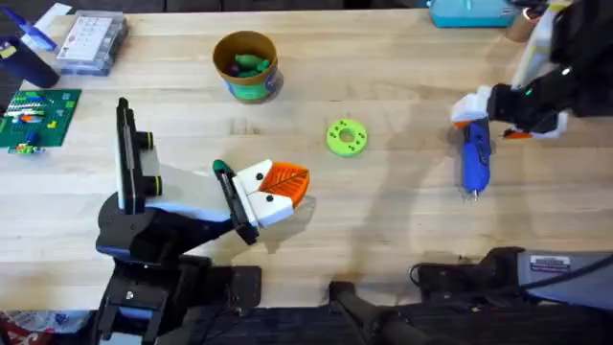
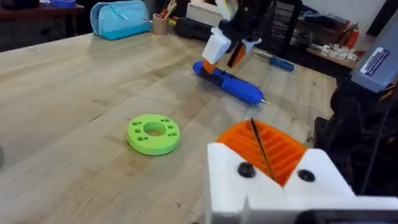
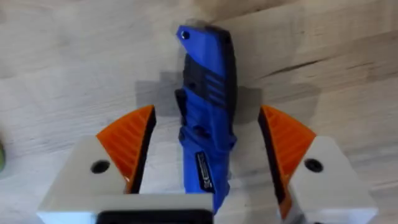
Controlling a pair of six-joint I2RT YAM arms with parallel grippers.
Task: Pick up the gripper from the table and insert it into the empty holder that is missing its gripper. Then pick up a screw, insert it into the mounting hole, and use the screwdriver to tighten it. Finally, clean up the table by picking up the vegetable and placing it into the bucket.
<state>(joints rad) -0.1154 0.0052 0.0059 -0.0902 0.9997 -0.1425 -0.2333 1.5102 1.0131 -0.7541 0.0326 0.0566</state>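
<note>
Two arms share the pale wooden table (image 1: 383,240) in the overhead view: the right gripper (image 1: 484,123) sits at about three o'clock over the rear end of the blue pen-shaped electric screwdriver (image 1: 475,163), which lies flat with its thin metal bit pointing toward six o'clock, while the left gripper (image 1: 278,190) rests near the centre, toward seven o'clock, its jaws closed with nothing between them. The small round bucket with a tan-yellow rim and green lower band (image 1: 246,65) stands toward eleven o'clock with green pieces inside, well apart from both arms, and a flat green disc with holes (image 1: 346,136) lies between the arms. From the left wrist view, the disc sits clear of the screwdriver (image 2: 229,83), so nothing blocks the right arm's approach, and the right gripper (image 2: 225,48) hovers at the tool's far end. From the right wrist view, the jaws stand wide, one orange ribbed pad (image 3: 130,140) on each side of the blue body (image 3: 206,124), neither touching it. The risk here is a grip taken so near the rear end: the long body could pivot or slip out on lifting, and a round barrel may roll aside if one pad meets it first.
</note>
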